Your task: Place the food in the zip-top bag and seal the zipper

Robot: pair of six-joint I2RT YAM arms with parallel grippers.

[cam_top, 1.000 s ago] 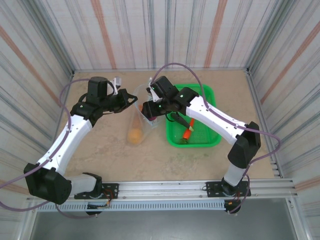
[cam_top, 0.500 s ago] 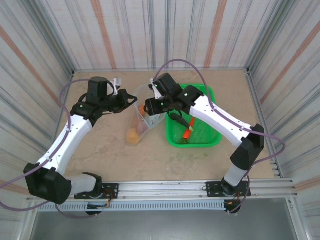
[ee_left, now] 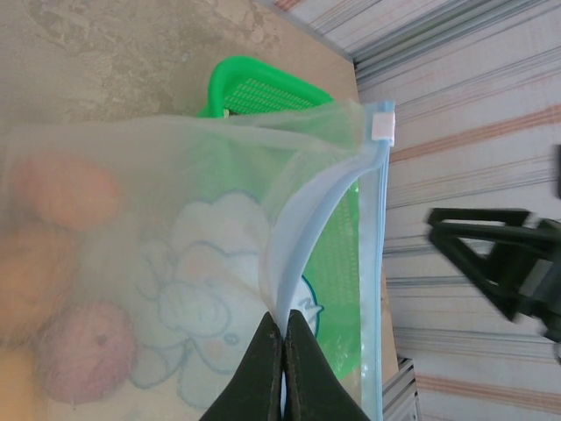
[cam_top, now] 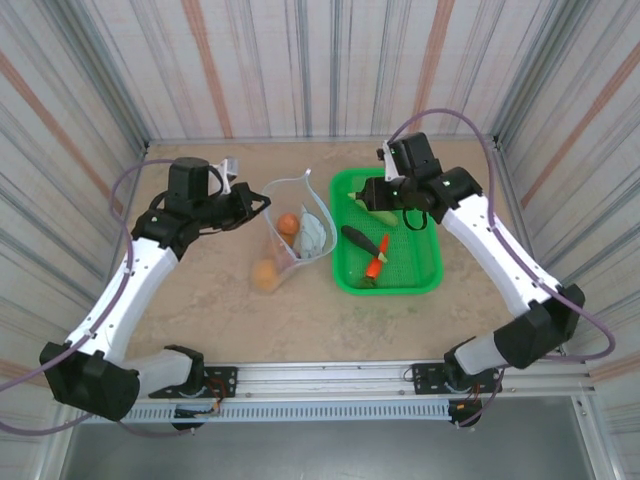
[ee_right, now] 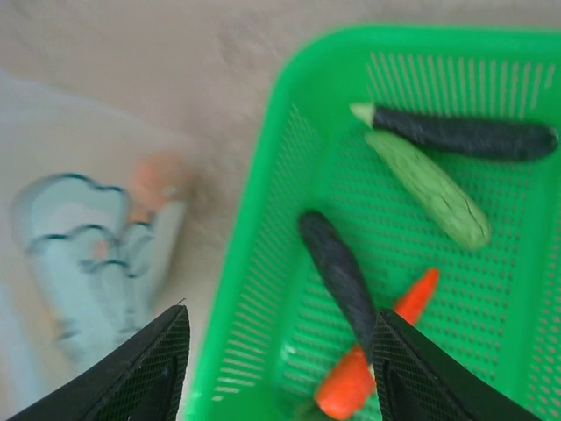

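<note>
above the table, top view: i see the bag (cam_top: pixel 300 240) lying between the arms with its mouth open, two orange pieces (cam_top: pixel 288 222) already inside; the green basket (cam_top: pixel 437 262) sits just beside it on the right.
top view, left gripper (cam_top: pixel 260 200): pinching the bag's upper edge and holding the mouth up.
top view, right gripper (cam_top: pixel 370 195): hovering over the far end of the basket; i can't read the jaws from here.
left wrist, grip: fingers pressed together on the zipper strip (ee_left: pixel 302 219), which curves away unsealed; blurry orange and pink food shows through the plastic.
right wrist, jaws: spread with nothing between them, above a dark eggplant (ee_right: pixel 337 272) and a carrot (ee_right: pixel 377 373).
right wrist, left to load: a second dark piece (ee_right: pixel 465 133) and a green cucumber (ee_right: pixel 429 189) also lie in the basket.
progress: i judge it partway; at least four pieces to move, then the zipper to close.
</note>
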